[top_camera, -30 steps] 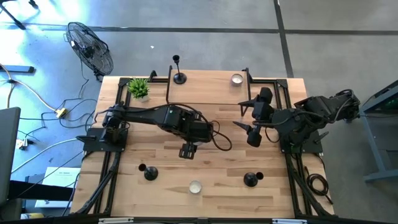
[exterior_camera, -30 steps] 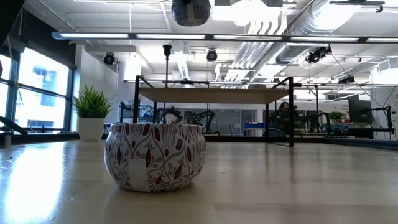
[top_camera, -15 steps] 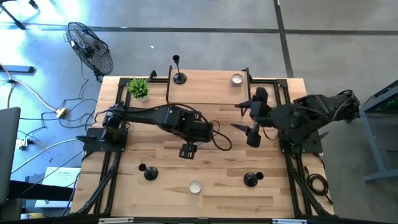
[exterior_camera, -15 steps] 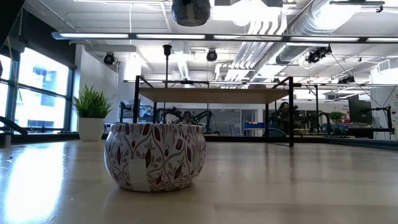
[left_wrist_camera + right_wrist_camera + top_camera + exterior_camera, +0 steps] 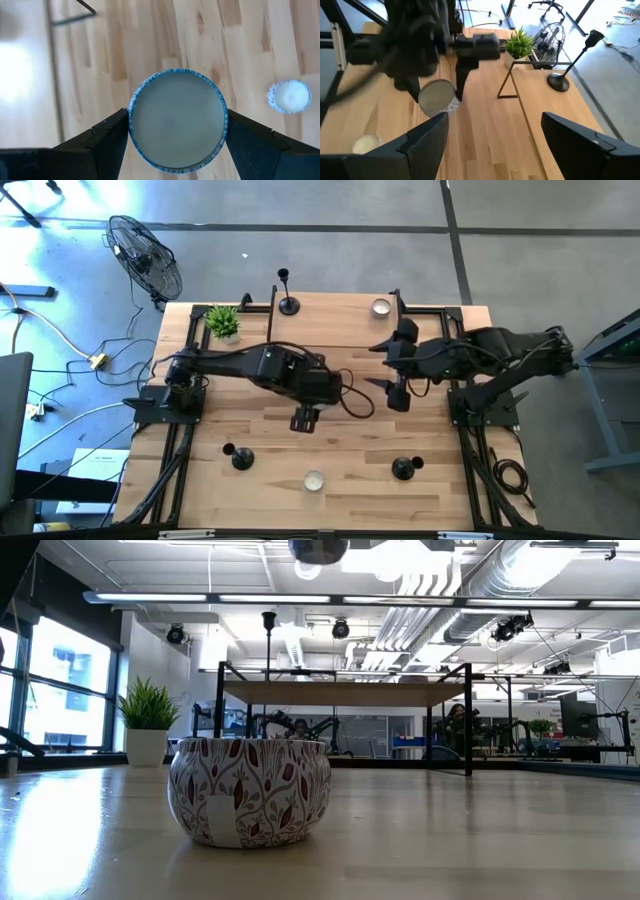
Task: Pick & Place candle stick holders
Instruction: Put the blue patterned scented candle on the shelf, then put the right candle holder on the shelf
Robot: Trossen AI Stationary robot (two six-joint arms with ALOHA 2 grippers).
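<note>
My left gripper [image 5: 304,419] is over the table's middle, shut on a small round tealight cup [image 5: 176,119] with a blue patterned rim; the cup also shows in the right wrist view [image 5: 438,96]. My right gripper [image 5: 396,387] is open and empty, just to the right of it. A tall black candle stick holder [image 5: 287,302] stands on its round base at the far edge. Two short holders [image 5: 240,458] [image 5: 403,469] stand near the front. One tealight cup [image 5: 381,307] sits at the far right, another [image 5: 314,480] at the front middle. My left gripper pinches the tealight cup's round side wall [image 5: 133,120] between its two fingers, one finger on each opposite side. The fingers come from above, pointing down. The cup is lifted clear of the table, its flat face up.
A small potted plant [image 5: 223,322] stands at the far left of the table. A thin black wire frame [image 5: 512,82] stands near the tall holder. A fan [image 5: 146,258] stands on the floor beyond the table. The front tealight cup stands large, left of the middle, in the low view [image 5: 250,790].
My right gripper has gone a little toward the table's left, closer to my left gripper. My left gripper has risen a little with the tealight cup, which stays in its hold.
</note>
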